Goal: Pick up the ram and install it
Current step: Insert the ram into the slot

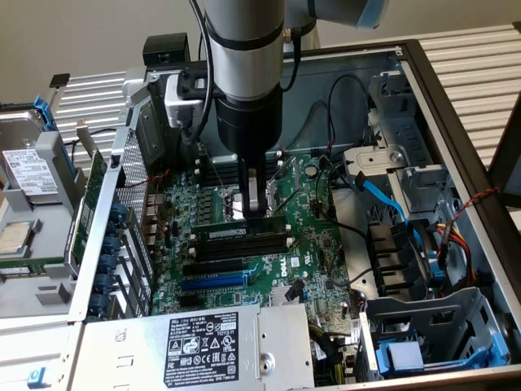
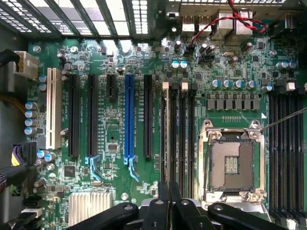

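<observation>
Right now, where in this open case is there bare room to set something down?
The flat top of the power supply, next to the card slots, lies bare. It is crowded around the gripper at the memory slots and among the cables.

gripper (image 1: 258, 208): fingers drawn together, pointing straight down into the open computer case (image 1: 456, 122)
ram (image 1: 238, 233): lying along a memory slot directly under the fingertips, which meet its upper edge (gripped or merely pressed, unclear)
empty black slots (image 1: 244, 247): just beside the ram, on the camera's side of the gripper
blue expansion slot (image 1: 213, 281): further toward the camera from the gripper
blue cable (image 1: 383, 199): well apart, on the exterior view's right of the gripper
power supply (image 1: 203, 342): nearest the camera, labelled face up
</observation>
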Controlling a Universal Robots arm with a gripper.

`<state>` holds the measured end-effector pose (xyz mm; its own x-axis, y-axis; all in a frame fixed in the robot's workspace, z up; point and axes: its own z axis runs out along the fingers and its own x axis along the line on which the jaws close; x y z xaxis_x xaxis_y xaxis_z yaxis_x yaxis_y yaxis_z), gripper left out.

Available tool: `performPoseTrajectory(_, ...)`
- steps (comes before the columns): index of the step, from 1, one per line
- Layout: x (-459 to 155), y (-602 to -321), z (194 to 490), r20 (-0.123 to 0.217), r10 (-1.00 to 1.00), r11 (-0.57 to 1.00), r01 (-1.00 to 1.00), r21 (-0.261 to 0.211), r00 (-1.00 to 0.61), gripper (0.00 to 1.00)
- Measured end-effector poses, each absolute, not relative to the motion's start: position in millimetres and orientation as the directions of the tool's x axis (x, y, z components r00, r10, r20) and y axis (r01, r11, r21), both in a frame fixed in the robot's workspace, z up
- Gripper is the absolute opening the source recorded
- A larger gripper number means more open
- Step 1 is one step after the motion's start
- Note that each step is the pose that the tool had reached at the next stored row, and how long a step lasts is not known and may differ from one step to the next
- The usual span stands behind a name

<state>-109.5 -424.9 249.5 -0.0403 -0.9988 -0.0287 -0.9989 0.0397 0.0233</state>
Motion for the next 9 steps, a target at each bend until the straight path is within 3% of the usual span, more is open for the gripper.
performPoseTrajectory(9, -111.8, -424.9, 247.0, -0.029, -0.999, 0.04, -0.999, 0.017, -0.041, 0.12)
